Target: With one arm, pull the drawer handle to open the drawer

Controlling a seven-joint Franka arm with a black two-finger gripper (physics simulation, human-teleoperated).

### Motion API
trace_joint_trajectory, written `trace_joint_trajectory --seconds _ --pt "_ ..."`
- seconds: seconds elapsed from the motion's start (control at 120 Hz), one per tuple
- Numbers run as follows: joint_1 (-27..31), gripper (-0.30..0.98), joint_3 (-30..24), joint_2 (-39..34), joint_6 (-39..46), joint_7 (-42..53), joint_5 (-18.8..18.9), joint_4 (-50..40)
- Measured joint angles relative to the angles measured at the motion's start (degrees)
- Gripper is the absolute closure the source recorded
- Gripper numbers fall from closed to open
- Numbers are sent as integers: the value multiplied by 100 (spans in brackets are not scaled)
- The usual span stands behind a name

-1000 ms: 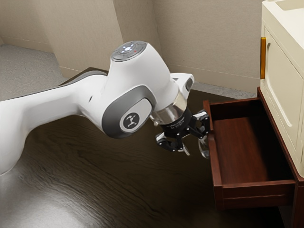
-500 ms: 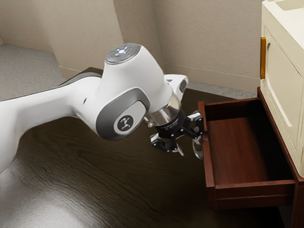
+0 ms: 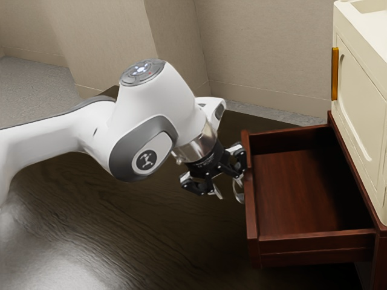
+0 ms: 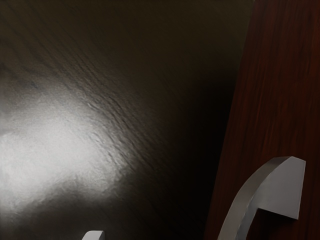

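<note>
Fingers apart, a robot's black claw (image 3: 228, 186) hovers above the dark wooden tabletop (image 3: 133, 235) with the silver handle (image 4: 280, 192) just beside one finger. The handle is fixed to the front of a red-brown drawer (image 3: 314, 244), which stands open between the claw and a cream cabinet (image 3: 361, 103)

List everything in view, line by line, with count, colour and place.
Drawer: one, red-brown, pulled out from the cabinet base
Drawer handle: one, silvery grey, curved, on the drawer front
Cabinet base: one, red-brown, under the cabinet
Cabinet: one, cream, exterior view's right
Upright handle: one, golden, on the cabinet
Table: one, dark brown, beneath the arm
Wall: one stretch, beige, with corners, behind
Floor: one patch, grey, beyond the table
Arm: one, white and grey, from the exterior view's left
Gripper: one, black, at the drawer front, fingers apart
</note>
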Motion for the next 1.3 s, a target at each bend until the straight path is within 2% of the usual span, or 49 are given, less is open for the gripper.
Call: trace_joint_trajectory --seconds 0.783,1.3 --pt "-91 45 -19 -368 40 -192 4 -367" --pt "-164 45 4 -550 27 -276 152 -564"
